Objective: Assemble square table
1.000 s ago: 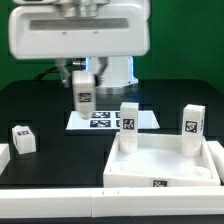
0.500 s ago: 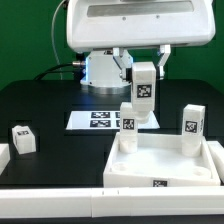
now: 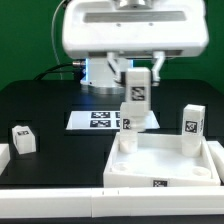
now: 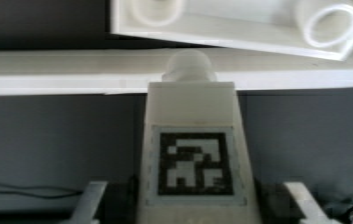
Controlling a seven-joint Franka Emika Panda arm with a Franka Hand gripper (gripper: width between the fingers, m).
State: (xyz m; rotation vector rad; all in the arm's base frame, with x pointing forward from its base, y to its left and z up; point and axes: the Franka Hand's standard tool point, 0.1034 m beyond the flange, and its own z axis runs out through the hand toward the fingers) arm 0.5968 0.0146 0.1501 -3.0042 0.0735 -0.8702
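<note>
White leg [image 3: 136,92] gripped by tool [image 3: 137,74]; we see it hanging over slab [image 3: 130,172], in front of second leg [image 3: 129,124] standing at slab's far corner. Third leg [image 3: 192,122] stands on slab's other far corner.

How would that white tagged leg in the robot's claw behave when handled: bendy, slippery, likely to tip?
The white leg looks like thick moulded plastic, so probably stiff and fairly light. Its sides look smooth, so it might slide in the gripper if held loosely. Stood on its narrow rounded peg, it would likely tip.
</note>
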